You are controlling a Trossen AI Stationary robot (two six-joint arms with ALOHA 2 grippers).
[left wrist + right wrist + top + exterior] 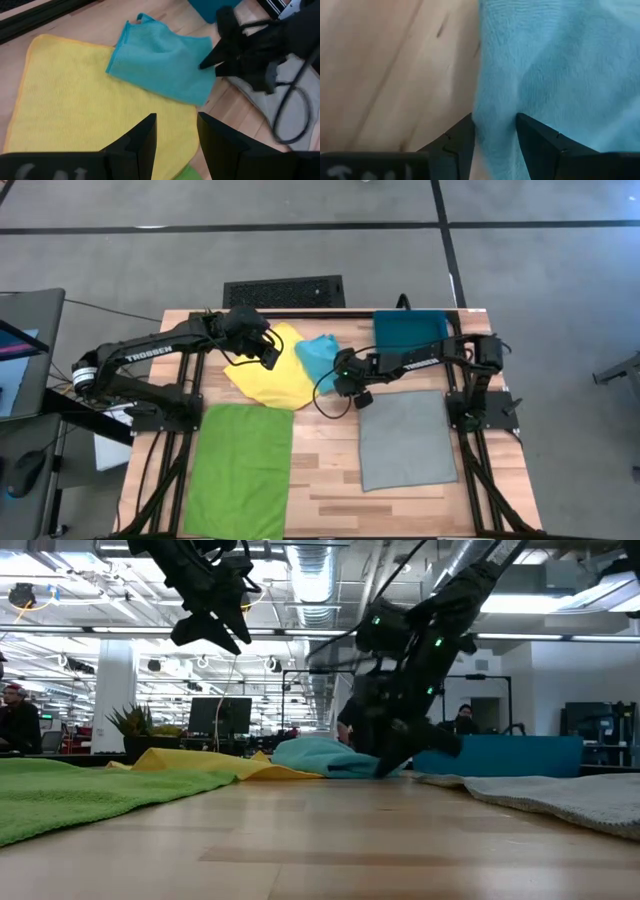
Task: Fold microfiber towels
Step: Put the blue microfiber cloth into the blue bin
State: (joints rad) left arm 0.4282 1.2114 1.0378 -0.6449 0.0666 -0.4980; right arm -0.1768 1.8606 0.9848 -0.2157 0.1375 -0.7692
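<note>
From above, four towels lie on my wooden table [330,480]: the yellow towel [268,373] spread at the back, the turquoise towel [318,356] rumpled and overlapping its edge, the green towel [238,468] flat at front left, the grey towel [405,438] flat at front right. A teal bin [410,328] sits behind the grey one. My left gripper [268,356] hangs over the yellow towel; my right gripper [350,385] reaches the turquoise one's near edge.

At table height, the turquoise towel is a low heap, and my right gripper [392,762] is down at it — a bright open office with people lies behind.

Past my left fingers [142,140], spread with nothing between, yellow cloth lies smooth, turquoise folded over it.

Past my right fingers [460,142], the turquoise hem sits between them — parted, and I cannot tell whether they pinch it.
</note>
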